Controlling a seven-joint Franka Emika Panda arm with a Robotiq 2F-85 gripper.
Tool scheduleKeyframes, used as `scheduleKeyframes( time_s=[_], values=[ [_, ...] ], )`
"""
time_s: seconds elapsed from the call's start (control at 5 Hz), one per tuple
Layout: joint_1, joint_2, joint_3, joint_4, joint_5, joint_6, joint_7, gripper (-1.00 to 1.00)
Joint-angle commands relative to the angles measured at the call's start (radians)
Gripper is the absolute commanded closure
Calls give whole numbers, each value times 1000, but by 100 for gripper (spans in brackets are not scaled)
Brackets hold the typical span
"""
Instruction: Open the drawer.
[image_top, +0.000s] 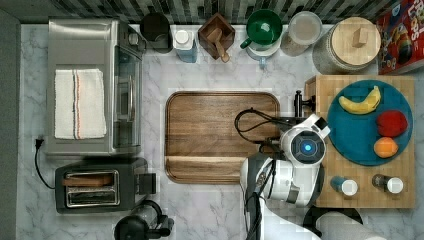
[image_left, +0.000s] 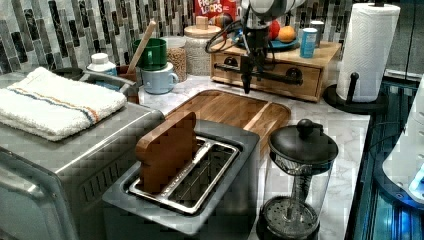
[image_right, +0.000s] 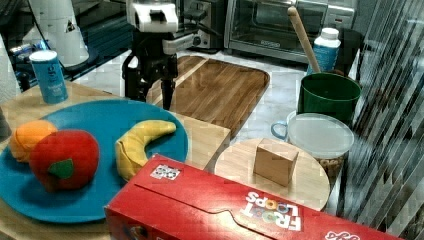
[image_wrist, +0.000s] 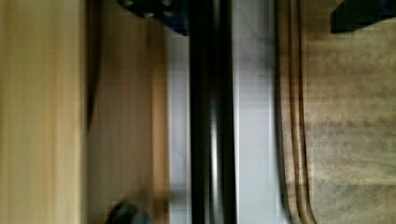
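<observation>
Pointing straight down, the pincer (image_left: 247, 80) hangs in front of the drawer (image_left: 305, 80), its fingers spread apart with the long black bar handle (image_left: 272, 75) running between them. The wrist view confirms this: the handle (image_wrist: 211, 116) passes down the middle of the picture, with one dark fingertip on either side and daylight between the right tip and the bar, so the pincer is open and grips nothing yet.

The drawer sits in the low wooden box at the far end of the desk (image_top: 215, 210) in the left view, under the butcher-block top (image_top: 370, 195) that carries the blue plate (image_top: 357, 135) of fruit. In the top view the box lies at the top view's right, just beside the brown cutting board (image_top: 210, 135).

As for progress, the drawer looks shut or very nearly so: in the left view its front panel sits about flush with the box. The reach and the lining-up seem done. What is left, by my reading, is to close the fingers on the bar and pull it out over the cutting board.
</observation>
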Motion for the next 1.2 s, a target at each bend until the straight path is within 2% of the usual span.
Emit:
scheduleKeyframes(
  time_s=[0.2, 0.4, 0.6, 0.8, 1.0, 1.2],
  values=[
    [41, -19, 54, 50, 64, -50, 74, -100],
    [58, 25, 71, 60, 88, 8, 87, -100],
    [99, 56, 83, 62, 79, 61, 171, -100],
    [159, 70, 93, 51, 56, 99, 307, -100],
    [231, 84, 85, 41, -26, 136, 480, -100],
    [300, 66, 93, 41, -67, 103, 625, -100]
  ],
)
